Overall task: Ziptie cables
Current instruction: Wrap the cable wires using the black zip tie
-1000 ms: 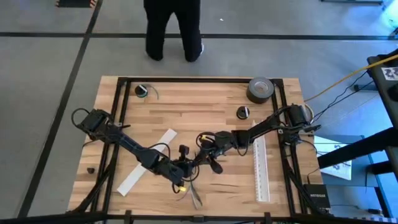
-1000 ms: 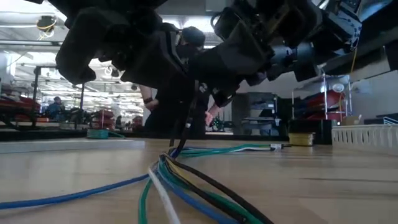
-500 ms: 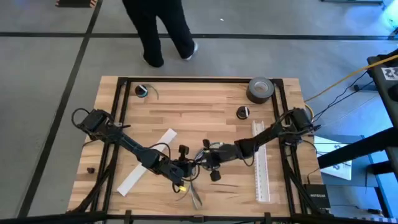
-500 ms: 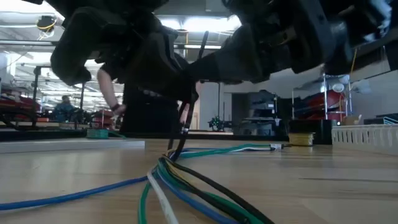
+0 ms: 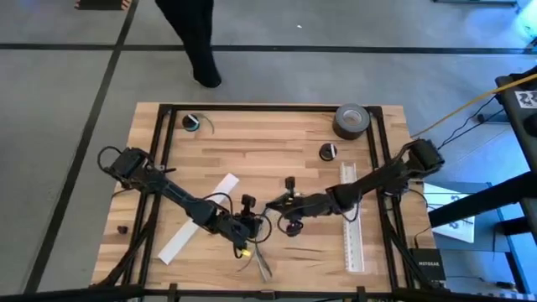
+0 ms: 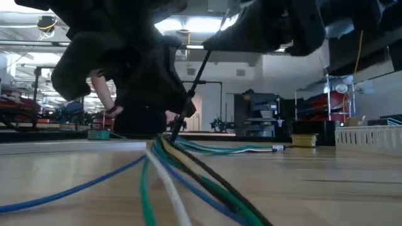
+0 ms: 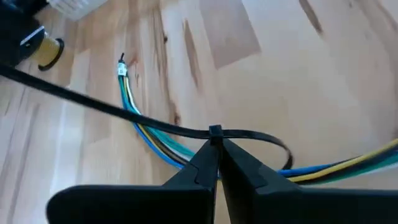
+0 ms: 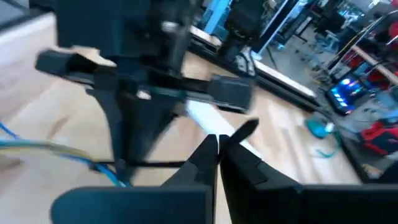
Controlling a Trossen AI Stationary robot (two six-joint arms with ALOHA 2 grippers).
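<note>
The cables (image 7: 149,134) are a bundle of blue, green, yellow, white and black wires lying on the wooden table near its front middle (image 5: 262,264). In the low view the cables (image 6: 188,176) splay toward the near edge. The ziptie (image 7: 93,102), a thin black strip, is looped around the bundle. My left gripper (image 7: 216,142) is shut at the loop; from above, my left gripper (image 5: 250,228) sits right over the bundle. My right gripper (image 8: 217,142) is shut on the strip's free end, just right of the left one (image 5: 285,210) and higher. My left gripper pinches the ziptie at its small head (image 7: 215,130), where the loop closes, between its two fingertips. The fingers slant down at it. The loop circles the cables, which rise a little off the table there. My right gripper has the ziptie's free tail (image 6: 200,69) between its shut fingers. The exact spot is blurred in its wrist view. The tail runs straight and taut, slanting up from the loop to this gripper.
Two long white strips lie on the table, a plain one at the left (image 5: 200,216) and a slotted one at the right (image 5: 351,218). A grey tape roll (image 5: 352,120) and a small black knob (image 5: 327,151) sit at the far right. A person's legs (image 5: 197,42) are beyond the far edge.
My right gripper has risen and drawn away from the left one, so the ziptie's tail now stands long and taut. The cables at the loop have been pulled together and lifted slightly. The person beyond the table has walked toward the left.
</note>
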